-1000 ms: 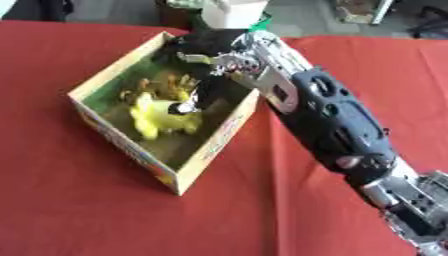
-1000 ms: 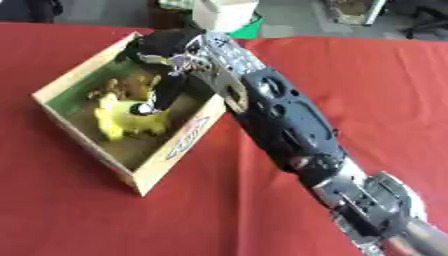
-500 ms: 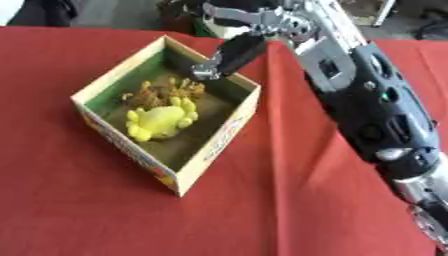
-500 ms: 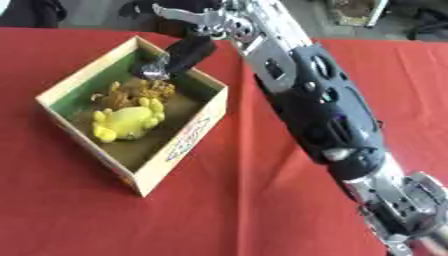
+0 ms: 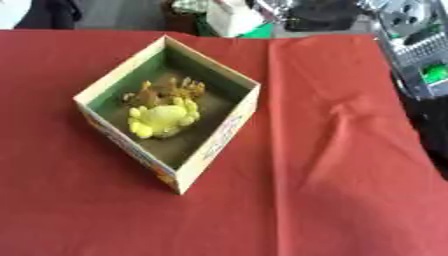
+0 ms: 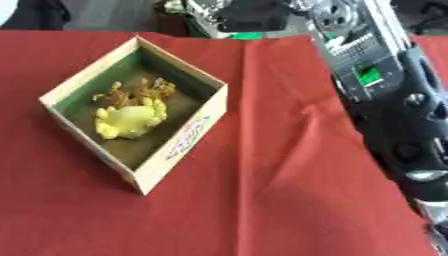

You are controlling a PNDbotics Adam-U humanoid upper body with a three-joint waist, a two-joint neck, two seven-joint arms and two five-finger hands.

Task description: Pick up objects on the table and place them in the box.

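Looking for my right robot hand, I can't tell its state; only part of it shows at the top edge, with the arm at 3 o'clock. Box sits at 10 o'clock on the red surface, yellow toy and brown toy inside. Next I'd scan for leftovers before reaching.

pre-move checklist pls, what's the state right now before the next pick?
1. Box upright on the red cloth, open side up: ok.
2. Yellow toy inside the box, on its floor: ok.
3. Brown toy inside the box, behind the yellow one: ok.
4. Anything on the cloth to pick next: not ok, none in view.
5. Right arm out of the box, raised along the right edge: ok.
6. Hand state: cannot tell, only part of the right hand shows in either view.
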